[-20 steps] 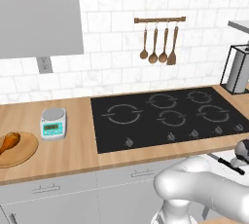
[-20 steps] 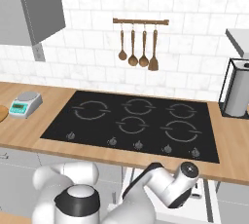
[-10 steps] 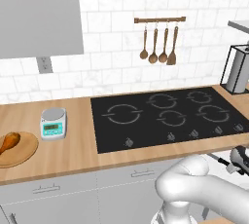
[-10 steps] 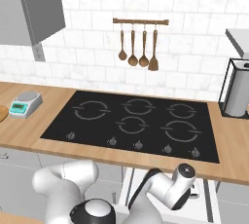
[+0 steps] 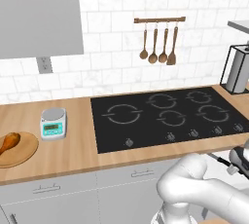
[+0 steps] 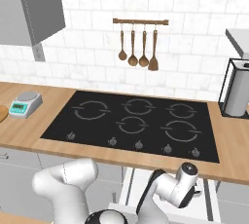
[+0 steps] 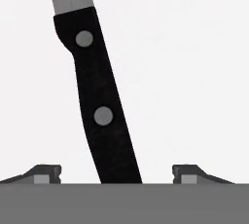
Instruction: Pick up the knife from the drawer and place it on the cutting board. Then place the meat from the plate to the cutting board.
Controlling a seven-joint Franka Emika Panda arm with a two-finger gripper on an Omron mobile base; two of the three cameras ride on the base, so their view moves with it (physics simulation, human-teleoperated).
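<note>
A scale (image 5: pixel 53 123) sits left of the hob (image 5: pixel 168 116); the meat (image 5: pixel 8 142) lies on the plate (image 5: pixel 24 154). The gripper (image 7: pixel 116 172) is spread wide astride the knife (image 7: pixel 99 101) handle, fingertips (image 7: pixel 47 172) clear of it.

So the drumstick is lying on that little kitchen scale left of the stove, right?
Not quite. The drumstick lies on the round wooden plate, beside the scale, which carries nothing. The left base view shows it. Both are left of the stove, as you said.
</note>
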